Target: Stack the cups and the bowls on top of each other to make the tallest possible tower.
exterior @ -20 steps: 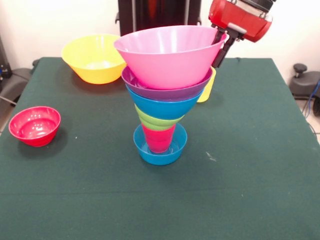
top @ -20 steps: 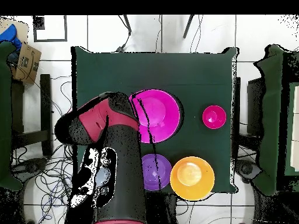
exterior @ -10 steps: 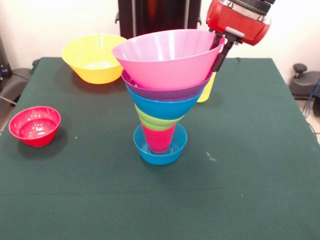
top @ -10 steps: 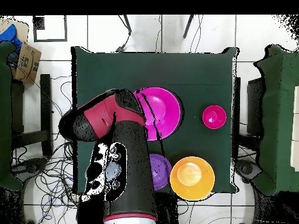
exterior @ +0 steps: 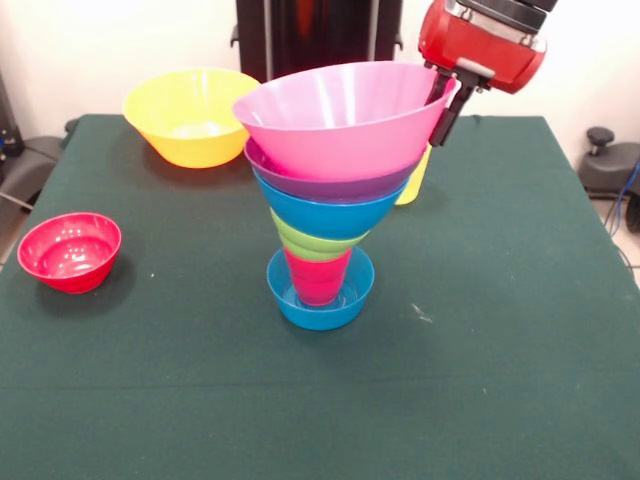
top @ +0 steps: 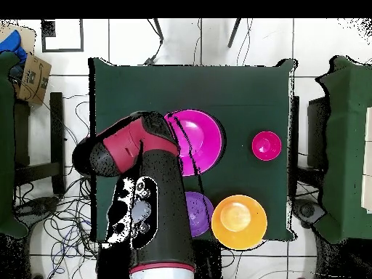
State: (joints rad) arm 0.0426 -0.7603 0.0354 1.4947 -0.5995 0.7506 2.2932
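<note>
The tower (exterior: 322, 230) stands mid-table: a small blue bowl (exterior: 320, 298) as base, a red cup (exterior: 317, 277), a lime green bowl (exterior: 312, 245), a medium blue bowl (exterior: 325, 213), a purple bowl (exterior: 325, 183) and the large pink bowl (exterior: 335, 120) on top. The pink bowl tilts, its right side higher. My gripper (exterior: 440, 122) is shut on the pink bowl's right rim; one black finger (exterior: 446, 108) shows outside the wall. The yellow cup (exterior: 414, 176) stands behind the tower. From overhead the arm (top: 142, 182) hides the pink bowl's (top: 197, 139) left edge.
The large yellow bowl (exterior: 190, 117) sits at the far left, and it also shows overhead (top: 238, 222). The small red bowl (exterior: 70, 250) is at the left edge, apart from the tower. A second purple bowl (top: 197, 213) shows overhead, half under the arm.
The gripper and the pink bowl shifted slightly left, then back right. The bowl stays tilted on the tower. Nothing else moved.
</note>
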